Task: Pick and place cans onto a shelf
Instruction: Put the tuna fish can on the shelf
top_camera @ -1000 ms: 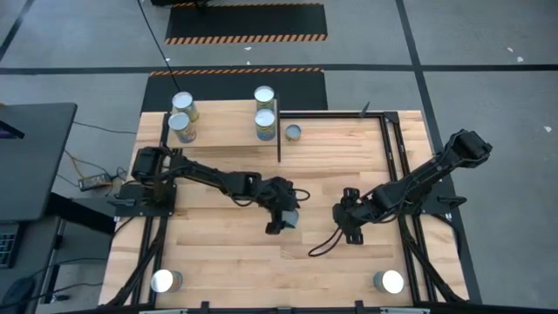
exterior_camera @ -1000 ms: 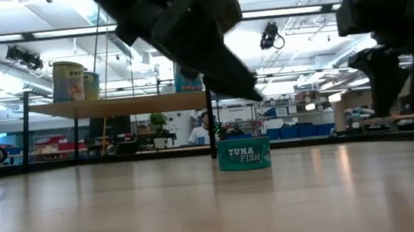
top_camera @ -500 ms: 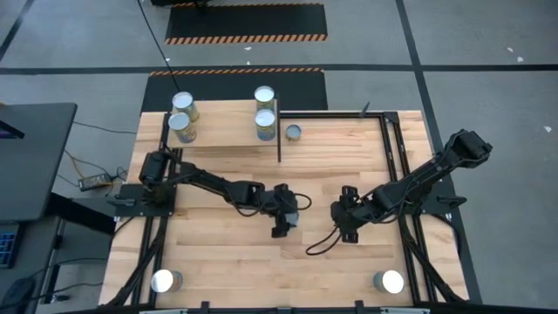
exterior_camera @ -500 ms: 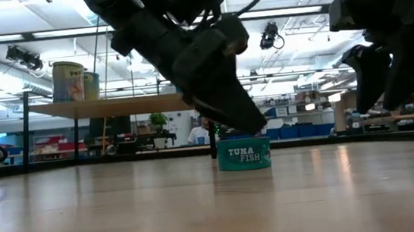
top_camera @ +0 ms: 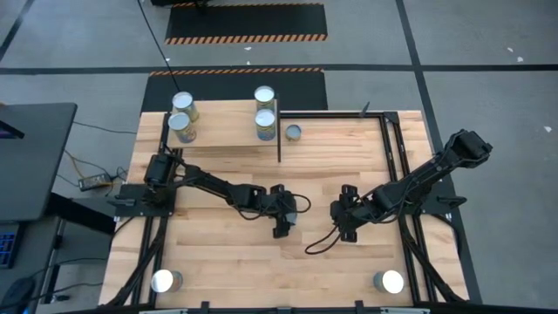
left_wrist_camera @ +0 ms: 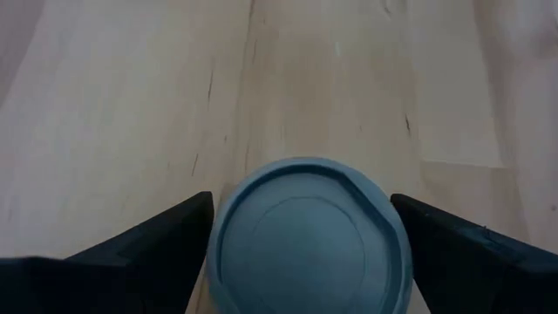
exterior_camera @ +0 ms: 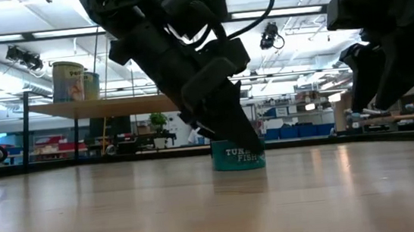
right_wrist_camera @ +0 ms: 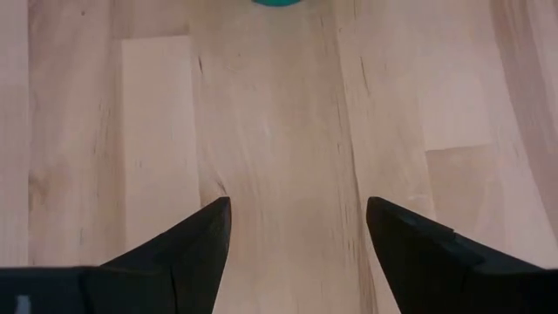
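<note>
High view: the left gripper (top_camera: 281, 222) hangs over the table's middle, covering a teal tin. Right gripper (top_camera: 344, 225) waits at its 3 o'clock, well apart. Four tall cans (top_camera: 182, 127) stand on the shelf (top_camera: 222, 131) toward 11 o'clock; a small tin (top_camera: 294, 133) sits on the table just beside the shelf.

Low view: the tuna tin (exterior_camera: 238, 157), squat, labelled "TUNA FISH", stands upright on the wooden tabletop (exterior_camera: 201, 208), the left gripper's tip (exterior_camera: 243, 139) overlapping it.

Left wrist view: the tin's round, rimmed, matte top (left_wrist_camera: 309, 240) lies between the wide-spread fingers (left_wrist_camera: 157, 240), apparently untouched; axis vertical.

Right wrist view: fingers (right_wrist_camera: 187, 240) spread, holding nothing, bare wood beneath.
</note>
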Motion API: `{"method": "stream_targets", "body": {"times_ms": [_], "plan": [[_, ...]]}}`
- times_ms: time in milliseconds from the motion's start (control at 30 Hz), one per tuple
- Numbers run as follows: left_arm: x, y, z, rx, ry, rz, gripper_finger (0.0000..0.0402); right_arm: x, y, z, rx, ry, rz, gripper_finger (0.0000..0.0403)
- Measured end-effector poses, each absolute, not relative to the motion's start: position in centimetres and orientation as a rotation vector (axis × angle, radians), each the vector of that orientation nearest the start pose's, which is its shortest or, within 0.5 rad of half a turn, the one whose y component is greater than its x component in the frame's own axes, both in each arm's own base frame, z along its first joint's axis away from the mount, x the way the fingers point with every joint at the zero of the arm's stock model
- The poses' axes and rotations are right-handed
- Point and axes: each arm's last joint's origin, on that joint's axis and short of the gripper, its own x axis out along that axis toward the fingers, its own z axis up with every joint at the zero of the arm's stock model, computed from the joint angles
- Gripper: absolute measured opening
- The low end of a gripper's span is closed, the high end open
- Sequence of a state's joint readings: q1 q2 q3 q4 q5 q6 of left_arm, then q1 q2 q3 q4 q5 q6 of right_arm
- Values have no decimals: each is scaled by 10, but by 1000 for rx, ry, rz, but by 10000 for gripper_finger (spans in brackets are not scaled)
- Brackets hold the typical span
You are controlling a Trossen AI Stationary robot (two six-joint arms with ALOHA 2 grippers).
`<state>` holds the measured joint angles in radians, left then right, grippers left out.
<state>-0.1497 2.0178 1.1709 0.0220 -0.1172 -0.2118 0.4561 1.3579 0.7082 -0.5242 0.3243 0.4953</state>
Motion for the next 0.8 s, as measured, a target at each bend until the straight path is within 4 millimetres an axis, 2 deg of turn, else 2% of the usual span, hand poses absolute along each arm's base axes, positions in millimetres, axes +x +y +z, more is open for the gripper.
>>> {"method": "stream_targets", "body": {"times_ms": [133,333,433,533,633,800], "plan": [[401,-56,125,-101,841,89,341,213,94,173,-1,1072,-153,274],[400,-59,126,-114,840,86,287,213,94,173,-2,1072,-153,269],[396,-61,134,-111,852,74,285,213,94,173,-2,1072,-153,266],[387,-63,158,-109,856,67,285,213,94,173,-2,1072,-152,264],[370,-65,192,-101,859,55,285,213,94,173,-2,1071,-152,263],[324,-64,254,-25,868,33,286,213,94,173,-15,1066,-141,262]]}}
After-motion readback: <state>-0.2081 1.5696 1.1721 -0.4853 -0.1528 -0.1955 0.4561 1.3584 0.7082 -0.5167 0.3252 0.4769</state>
